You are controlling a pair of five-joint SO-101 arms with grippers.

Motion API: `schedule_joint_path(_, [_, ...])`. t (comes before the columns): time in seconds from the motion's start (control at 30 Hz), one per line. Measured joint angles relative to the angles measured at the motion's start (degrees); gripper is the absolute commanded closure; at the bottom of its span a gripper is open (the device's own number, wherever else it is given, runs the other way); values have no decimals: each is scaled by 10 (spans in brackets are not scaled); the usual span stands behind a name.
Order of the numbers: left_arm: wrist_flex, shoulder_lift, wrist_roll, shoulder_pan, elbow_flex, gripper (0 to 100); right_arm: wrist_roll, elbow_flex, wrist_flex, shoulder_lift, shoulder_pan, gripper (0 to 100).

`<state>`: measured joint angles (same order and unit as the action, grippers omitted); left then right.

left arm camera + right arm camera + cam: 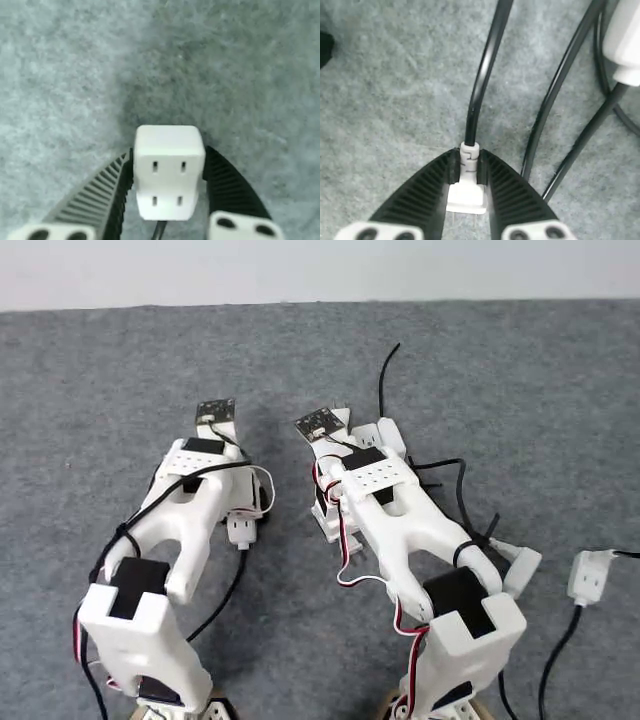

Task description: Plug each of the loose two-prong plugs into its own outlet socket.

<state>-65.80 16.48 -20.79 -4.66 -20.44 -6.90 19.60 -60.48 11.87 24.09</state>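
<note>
Near right on the grey carpet [500, 370], a second socket block [590, 575] lies loose, well apart from both grippers, with its black lead [560, 640] trailing nearer. Just left of it, a white piece [522, 570] sits against the right arm; can't tell what it is. Mid-table, the left gripper [169, 152] is opening around a white socket block [169, 170], one ribbed finger [112, 192] on each side. The slotted face points at the wrist camera, two pairs of slots showing, and the block is resting on the carpet. In the high view the same block [240, 530] sits under the left arm. To its right, the right gripper [467, 155] is pinched tight on a white plug [466, 192], gripped at its cord end with the body between the fingers. Prongs hidden. The plug's black cord [485, 75] runs straight out past the fingertips toward the far side. Two more black leads [560, 100] lie on the carpet right of it.
</note>
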Motion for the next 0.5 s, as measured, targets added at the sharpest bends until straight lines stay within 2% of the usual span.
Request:
schedule_joint_path(0.1, [0, -21, 4, 4, -14, 758, 0, 0, 0, 0, 0, 990])
schedule_joint_path(0.3, [1, -99, 71, 11, -65, 758, 0, 0, 0, 0, 0, 990])
schedule_joint_path(0.5, [29, -224, 135, 21, -174, 758, 0, 0, 0, -24, 0, 990])
